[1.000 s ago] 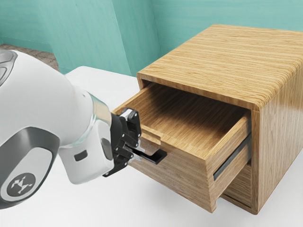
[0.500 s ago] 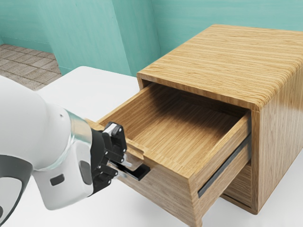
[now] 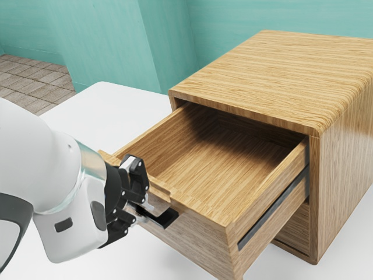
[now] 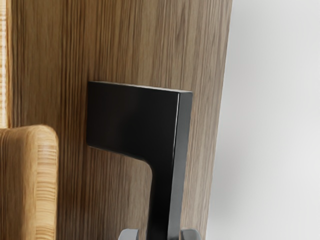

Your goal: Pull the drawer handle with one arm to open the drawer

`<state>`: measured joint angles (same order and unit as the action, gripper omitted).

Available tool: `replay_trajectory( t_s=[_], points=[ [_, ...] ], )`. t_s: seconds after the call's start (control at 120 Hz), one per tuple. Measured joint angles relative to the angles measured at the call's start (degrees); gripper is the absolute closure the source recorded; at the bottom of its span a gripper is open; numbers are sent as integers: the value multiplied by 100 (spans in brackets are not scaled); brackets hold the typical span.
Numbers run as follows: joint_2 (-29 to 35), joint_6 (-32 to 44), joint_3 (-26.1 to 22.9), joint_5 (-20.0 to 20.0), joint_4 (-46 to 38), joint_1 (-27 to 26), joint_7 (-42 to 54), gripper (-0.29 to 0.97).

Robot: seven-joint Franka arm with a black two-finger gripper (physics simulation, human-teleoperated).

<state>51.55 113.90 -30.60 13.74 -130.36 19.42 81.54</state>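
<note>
Black two-finger gripper (image 3: 144,211): fingers clamped from both sides on the black angular metal handle (image 3: 165,220). Light wood-grain drawer (image 3: 221,169): drawn far out of its matching wooden cabinet (image 3: 303,76). Step judged: pull, near finish; next calls for a short straight draw away from the cabinet, then release.

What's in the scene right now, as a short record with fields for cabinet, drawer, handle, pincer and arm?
cabinet: wooden, standing on the white table
drawer: pulled well out of the cabinet
handle: black bar on the drawer front
pincer: shut on the handle, gripping it from both sides
arm: white, coming in from the exterior view's left
</note>
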Motion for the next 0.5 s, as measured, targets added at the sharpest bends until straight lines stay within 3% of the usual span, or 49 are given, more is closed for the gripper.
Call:
replay_trajectory(
  t_s=[0.217, 0.333, 0.383, 0.433, 0.5],
  points=[
    [12, -276, 2, 9, 304, -6, -10, 53],
    [-48, -776, -19, -1, 1515, -144, -21, 50],
    [-518, -1047, 163, -18, 2377, -187, -106, 42],
    [-1554, -1485, 922, -109, 3318, -369, -500, 33],
    [-2942, -2050, 1717, -821, 4510, -1114, -1271, 24]
  ],
)
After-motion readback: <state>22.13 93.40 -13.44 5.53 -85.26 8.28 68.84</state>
